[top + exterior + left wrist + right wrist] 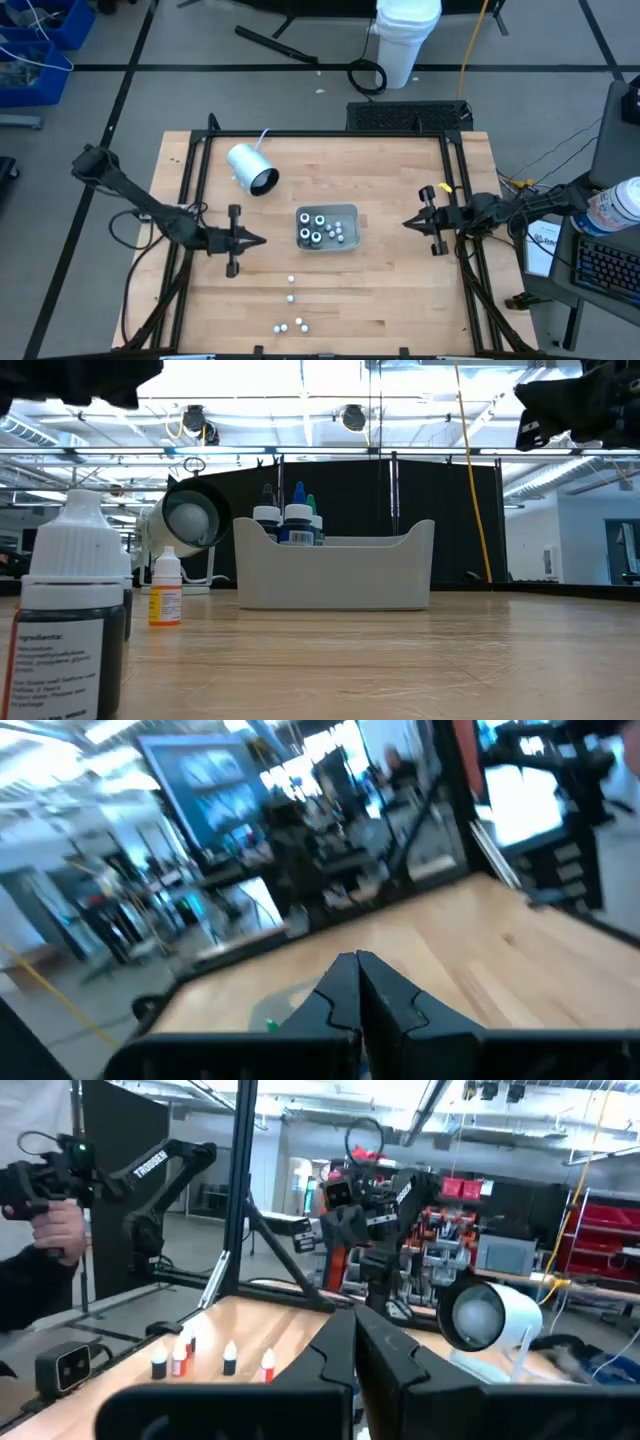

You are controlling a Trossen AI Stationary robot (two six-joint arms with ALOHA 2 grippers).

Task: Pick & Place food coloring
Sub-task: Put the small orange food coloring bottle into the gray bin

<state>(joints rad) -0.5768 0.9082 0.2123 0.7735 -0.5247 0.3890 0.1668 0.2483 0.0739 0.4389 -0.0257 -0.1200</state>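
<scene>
Meanwhile, food coloring (291, 299) lies apart from both closed fingers (258, 239) — ungrasped.

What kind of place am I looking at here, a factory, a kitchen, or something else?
Most likely a robotics lab or workshop. Two robot arms flank a wooden table, other robot arms stand in the room behind, and a keyboard sits on a side desk. A grey tray holds small bottles.

Grey tray (349, 213), white-capped dark bottles (318, 236), tan table (390, 290).
</scene>
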